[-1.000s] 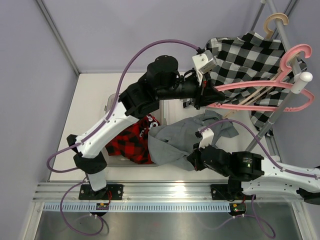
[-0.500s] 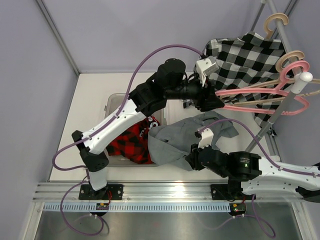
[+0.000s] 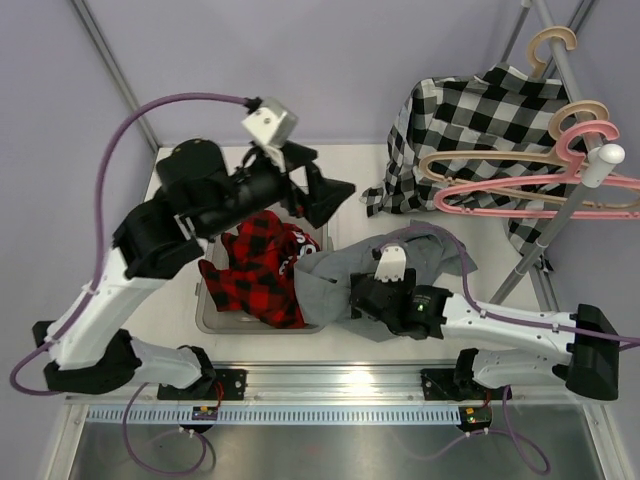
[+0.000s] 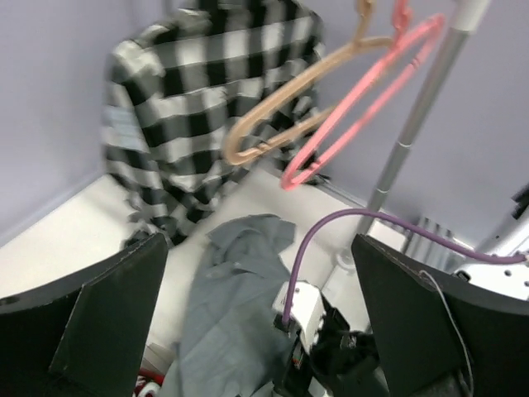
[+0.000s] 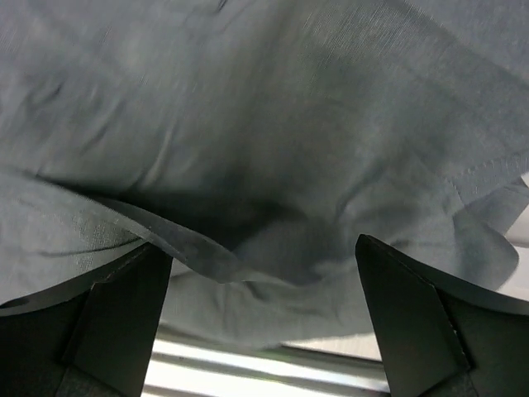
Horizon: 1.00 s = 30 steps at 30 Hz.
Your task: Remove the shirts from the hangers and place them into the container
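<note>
Top view: the red plaid shirt (image 3: 258, 275) lies bunched in the container (image 3: 205, 320). The grey shirt (image 3: 335, 272) sprawls over the container's right rim and onto the table (image 3: 190, 170). The right hand (image 3: 358, 298) hovers above it. The left hand (image 3: 318, 185) is raised above the container's far end, jaws wide and empty. The checked shirt (image 3: 470, 130) hangs at the rack, with a bare tan hanger (image 3: 500, 160) and a pink hanger (image 3: 520, 205) just in front of it

Left wrist view: its fingers (image 4: 99, 331) stand far apart with nothing between them. The two bare hangers and the rack pole (image 4: 413, 124) cross in front of the checked cloth, so a reach there probably has to thread past them

Right wrist view: its fingers (image 5: 413, 331) are spread wide over creased grey cloth, gripping none. The cloth looks light and limp, likely to slump or slide, so a raised fold near the middle seems the best hold
</note>
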Available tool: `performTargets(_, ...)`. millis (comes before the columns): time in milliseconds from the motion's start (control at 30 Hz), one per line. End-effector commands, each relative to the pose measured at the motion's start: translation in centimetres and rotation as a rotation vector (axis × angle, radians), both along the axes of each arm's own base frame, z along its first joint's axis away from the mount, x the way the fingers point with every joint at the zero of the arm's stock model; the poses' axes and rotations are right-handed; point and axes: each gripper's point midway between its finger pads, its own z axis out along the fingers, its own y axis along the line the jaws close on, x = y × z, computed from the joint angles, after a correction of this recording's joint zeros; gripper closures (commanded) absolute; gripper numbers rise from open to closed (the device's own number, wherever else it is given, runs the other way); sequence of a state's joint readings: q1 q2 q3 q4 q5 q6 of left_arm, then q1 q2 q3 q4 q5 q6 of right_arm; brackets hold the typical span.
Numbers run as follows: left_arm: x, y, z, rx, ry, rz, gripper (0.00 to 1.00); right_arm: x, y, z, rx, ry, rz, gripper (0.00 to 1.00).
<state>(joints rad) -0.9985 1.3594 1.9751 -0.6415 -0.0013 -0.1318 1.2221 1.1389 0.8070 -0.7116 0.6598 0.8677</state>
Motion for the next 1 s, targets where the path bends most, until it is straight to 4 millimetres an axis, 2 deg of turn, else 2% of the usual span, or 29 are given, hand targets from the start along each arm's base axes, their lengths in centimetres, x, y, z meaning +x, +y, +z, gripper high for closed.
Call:
performTargets(0,0.8,4.5,-2.8,0.059,0.046,0.183,0.01,3.8,1.1,1.1,0.107,-0.056,-0.116,0.01)
performTargets(33,0.5,5.0,-3.4,0.064,0.055,0.185,0.01,4.5,0.7,1.0,0.086,-0.066,-0.129,0.01)
performTargets(67,-0.6,6.4,-3.1,0.031,0.057,0.183,0.01,5.7,-0.2,0.9,0.072,-0.071,-0.175,0.00)
performTargets(100,-0.6,6.4,-5.6,0.067,0.087,0.186,0.01,6.4,-0.3,0.8,0.053,-0.076,-0.194,0.01)
performTargets(167,-1.4,7.0,-6.5,0.035,0.101,0.172,0.01,8.0,-1.1,0.8,0.009,-0.092,-0.226,0.01)
performTargets(200,-2.1,7.9,-7.6,0.028,0.110,0.169,0.01,9.4,-1.7,0.2,-0.021,-0.080,-0.260,0.01)
performTargets(267,-2.8,8.4,-8.1,0.005,0.121,0.159,0.01,10.6,-2.0,-0.6,-0.058,-0.069,-0.277,0.00)
performTargets(300,-3.3,9.1,-7.9,-0.012,0.119,0.157,0.01,11.5,-2.2,-1.5,-0.080,-0.050,-0.298,0.01)
performTargets(367,-3.7,9.3,-8.6,-0.009,0.128,0.142,0.01,12.2,-1.6,-2.7,-0.092,-0.031,-0.285,0.01)
performTargets(400,-3.9,9.5,-8.7,-0.007,0.129,0.142,0.01,12.6,-1.2,-4.1,-0.125,-0.007,-0.284,0.01)
performTargets(467,-3.9,10.0,-8.9,0.002,0.128,0.154,0.01,13.1,-0.8,-5.6,-0.149,0.011,-0.283,0.01)
performTargets(500,-4.0,10.2,-9.3,0.015,0.135,0.158,0.01,13.3,-0.4,-7.2,-0.173,0.043,-0.278,0.01)
performTargets(567,-4.0,10.6,-9.7,0.026,0.139,0.174,0.01,13.8,0.1,-8.4,-0.179,0.053,-0.280,0.01)
performTargets(633,-4.0,11.0,-10.2,0.036,0.148,0.189,0.01,13.5,0.5,-10.4,-0.189,0.090,-0.272,0.01)
performTargets(700,-4.1,11.6,-10.6,0.035,0.151,0.202,0.01,13.4,0.8,-11.5,-0.175,0.104,-0.267,0.10)
performTargets(800,-4.1,12.2,-11.1,0.033,0.157,0.220,0.01,13.4,0.7,-12.0,-0.170,0.099,-0.272,0.45)
performTargets(833,-4.2,12.4,-11.3,0.038,0.160,0.228,0.01,13.4,0.5,-11.9,-0.178,0.095,-0.276,0.72)
performTargets(900,-3.9,13.2,-11.5,0.037,0.165,0.265,0.01,13.8,-0.1,-10.9,-0.204,0.061,-0.299,1.00)
performTargets(967,-3.2,14.3,-11.9,0.039,0.174,0.342,0.01,13.8,-0.9,-9.5,-0.240,0.023,-0.309,1.00)
